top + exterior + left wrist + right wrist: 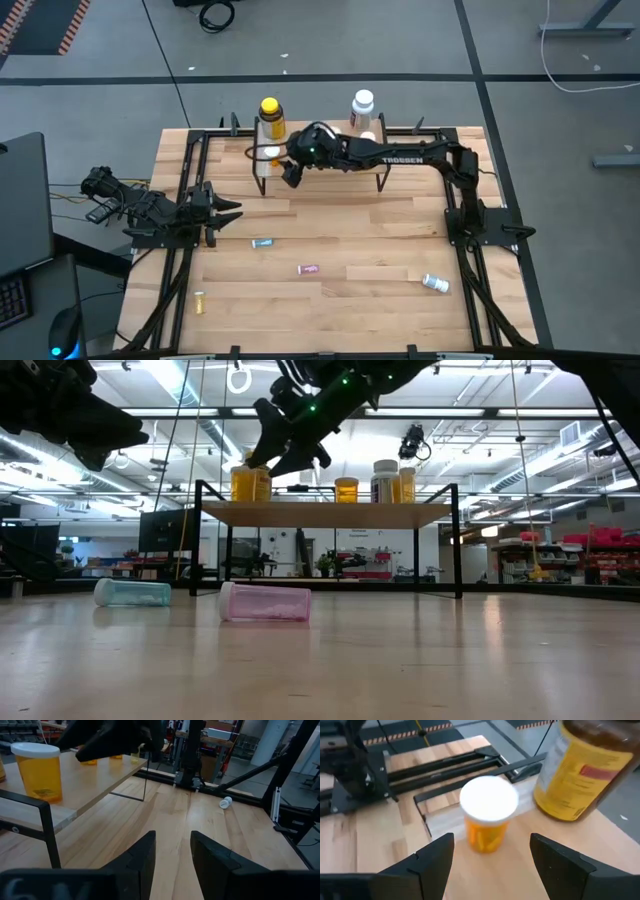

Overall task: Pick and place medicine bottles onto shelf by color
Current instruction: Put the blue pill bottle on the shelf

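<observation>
The shelf [330, 178] stands at the table's far side and carries a big yellow bottle [590, 770], a big white bottle [362, 105] and orange white-capped vials [346, 489]. One orange vial [488, 815] stands upright at the shelf's left end, beside the yellow bottle. My right gripper [492, 855] hangs open over that end, its fingers just short of this vial and touching nothing. My left gripper [172, 855] waits at the table's left edge, open by a narrow gap, with nothing in it. A teal vial [262, 243], a pink vial [309, 269] and a tiny yellow vial [199, 301] lie on the table.
A small white bottle [435, 284] lies on its side near the table's front right. Black metal frames [200, 150] run along the table's left, right and far edges. The right arm [400, 155] stretches across the shelf top.
</observation>
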{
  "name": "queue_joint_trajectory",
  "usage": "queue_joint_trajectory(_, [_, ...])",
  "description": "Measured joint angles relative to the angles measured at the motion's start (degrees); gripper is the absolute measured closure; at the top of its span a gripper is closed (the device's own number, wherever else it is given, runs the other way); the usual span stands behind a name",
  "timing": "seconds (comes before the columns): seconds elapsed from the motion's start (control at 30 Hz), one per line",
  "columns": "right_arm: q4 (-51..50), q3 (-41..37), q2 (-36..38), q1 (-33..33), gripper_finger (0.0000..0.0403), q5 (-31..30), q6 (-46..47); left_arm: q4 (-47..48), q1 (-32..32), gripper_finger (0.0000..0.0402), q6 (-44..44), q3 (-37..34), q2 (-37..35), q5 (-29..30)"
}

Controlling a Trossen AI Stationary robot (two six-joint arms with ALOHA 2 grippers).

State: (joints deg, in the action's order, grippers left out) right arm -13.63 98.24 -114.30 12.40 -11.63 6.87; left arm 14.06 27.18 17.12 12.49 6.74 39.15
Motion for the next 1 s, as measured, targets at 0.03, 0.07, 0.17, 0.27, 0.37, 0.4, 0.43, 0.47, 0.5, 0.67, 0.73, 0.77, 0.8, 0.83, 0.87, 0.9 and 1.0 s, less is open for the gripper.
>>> queue_joint_trajectory(0.03, [0.0, 0.0, 0.0, -0.1, 0.0132, -0.8, 0.0, 0.0, 0.0, 0.0271, 0.1, 0.0, 0.0, 0.0])
queue_joint_trajectory(0.07, [0.0, 0.0, 0.0, -0.1, 0.0132, -1.4, 0.0, 0.0, 0.0, 0.0271, 0.2, 0.0, 0.0, 0.0])
queue_joint_trajectory(0.17, [-0.1, 0.0, 0.0, 0.2, 0.0132, -2.4, 0.1, 0.0, 0.0, 0.0271, 0.3, 0.0, 0.0, 0.0])
queue_joint_trajectory(0.27, [1.1, 0.1, -0.8, 0.6, 0.0132, -3.9, 0.4, 0.0, 0.0, 0.0271, 0.3, 0.0, 0.0, 0.0])
queue_joint_trajectory(0.37, [2.1, 0.0, -2.7, 0.6, 0.0132, -3.9, 0.4, 0.0, 0.0, 0.0271, 0.3, 0.0, 0.0, 0.0])
queue_joint_trajectory(0.4, [2.2, 0.0, -3.1, 0.6, 0.0132, -3.7, 0.4, 0.0, 0.0, 0.0271, 0.3, 0.0, 0.0, -0.1])
queue_joint_trajectory(0.43, [1.1, -0.1, -3.1, 0.6, 0.0132, -3.8, 0.4, 0.0, 0.0, 0.0271, 0.3, 0.0, 0.0, -0.1])
queue_joint_trajectory(0.47, [2.1, -0.1, -3.4, 0.6, 0.0132, -3.8, 0.2, -0.1, 0.0, 0.0271, 0.3, 0.0, 0.0, -0.2])
queue_joint_trajectory(0.5, [3.6, 0.1, -3.7, 0.6, 0.0132, -3.9, 0.1, 0.0, 0.0, 0.0271, 0.2, 0.0, 0.0, -0.3])
queue_joint_trajectory(0.67, [3.6, 0.0, -3.9, 0.8, 0.0132, -4.2, 0.0, 0.2, 0.0, 0.0271, 0.2, 0.0, 0.0, -0.3])
queue_joint_trajectory(0.73, [3.7, 0.0, -3.9, 0.8, 0.0132, -4.2, 0.0, 0.1, 0.0, 0.0271, 0.2, 0.0, 0.0, -0.3])
queue_joint_trajectory(0.77, [3.6, 0.0, -3.9, 0.8, 0.0132, -4.2, 0.0, 0.2, 0.0, 0.0271, 0.2, 0.0, 0.0, -0.3])
queue_joint_trajectory(0.8, [3.3, 0.0, -3.9, 0.8, 0.0132, -4.2, 0.0, 0.2, 0.0, 0.0271, 0.2, 0.0, 0.0, -0.3])
queue_joint_trajectory(0.83, [3.0, 0.0, -3.8, 0.8, 0.0132, -4.0, 0.0, 0.3, 0.0, 0.0271, 0.2, 0.0, 0.0, -0.3])
queue_joint_trajectory(0.87, [2.7, 0.0, -3.8, 0.8, 0.0132, -3.7, 0.0, 0.5, 0.0, 0.0271, 0.2, 0.0, 0.0, -0.3])
queue_joint_trajectory(0.9, [2.0, 0.0, -3.6, 0.6, 0.0132, -3.6, 0.0, 0.5, 0.0, 0.0271, 0.2, 0.0, 0.0, -0.3])
queue_joint_trajectory(1.0, [-2.0, 0.0, -2.5, -0.3, 0.0132, -2.5, 0.7, 0.5, 0.0, 0.0271, 0.2, 0.0, 0.0, -0.3])
